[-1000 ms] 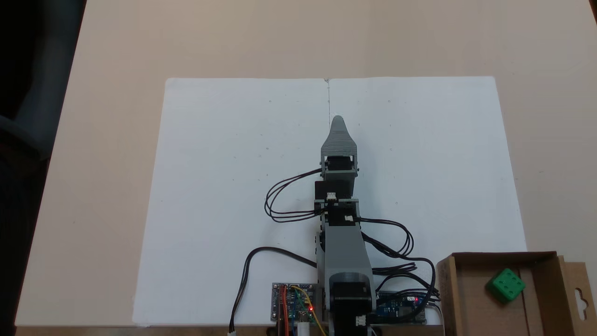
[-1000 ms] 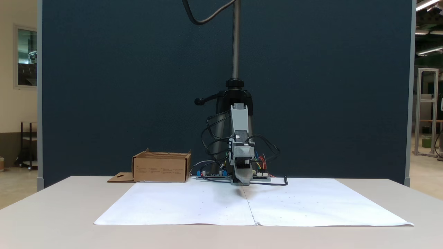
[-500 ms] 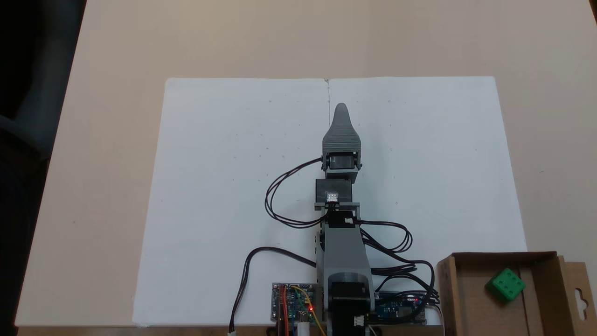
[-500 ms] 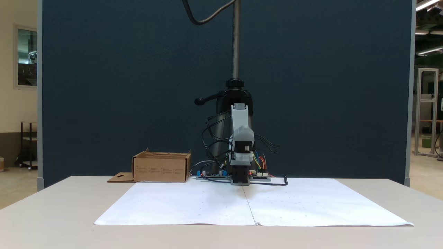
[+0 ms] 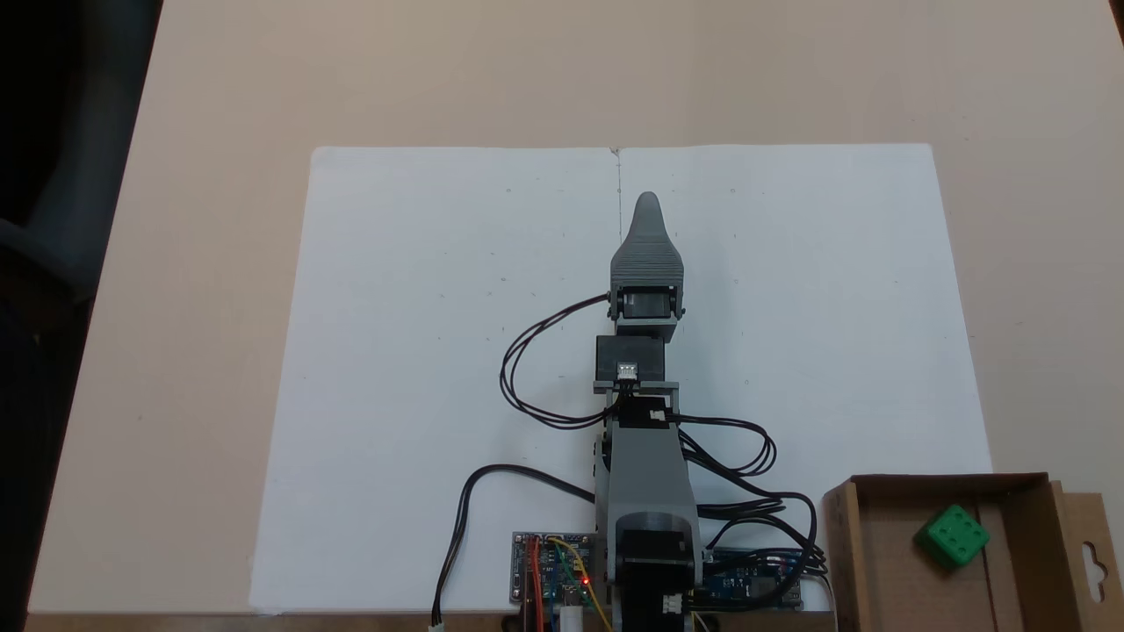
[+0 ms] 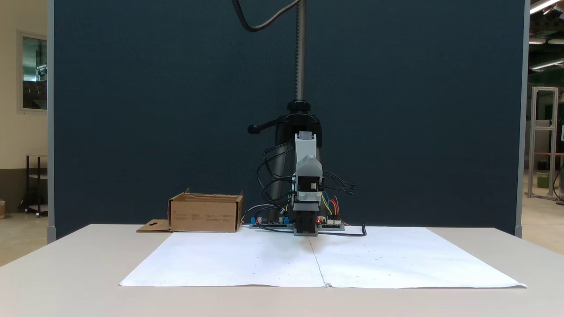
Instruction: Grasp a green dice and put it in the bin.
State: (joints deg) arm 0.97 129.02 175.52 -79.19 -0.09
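We see the green dice (image 5: 952,535) lying inside the bin (image 5: 878,562), at three o'clock from the arm's base; the task looks done. Our gripper (image 5: 648,204) points toward twelve o'clock over the paper (image 5: 421,351), its jaws stacked, so we cannot tell their state.

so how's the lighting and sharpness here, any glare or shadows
In the fixed view from above, light is even and soft; the paper shows no glare, and the dice in the bin is sharp. In the fixed view from the front, a faint shadow lies under the end effector; ceiling lamps glow bright at top right.
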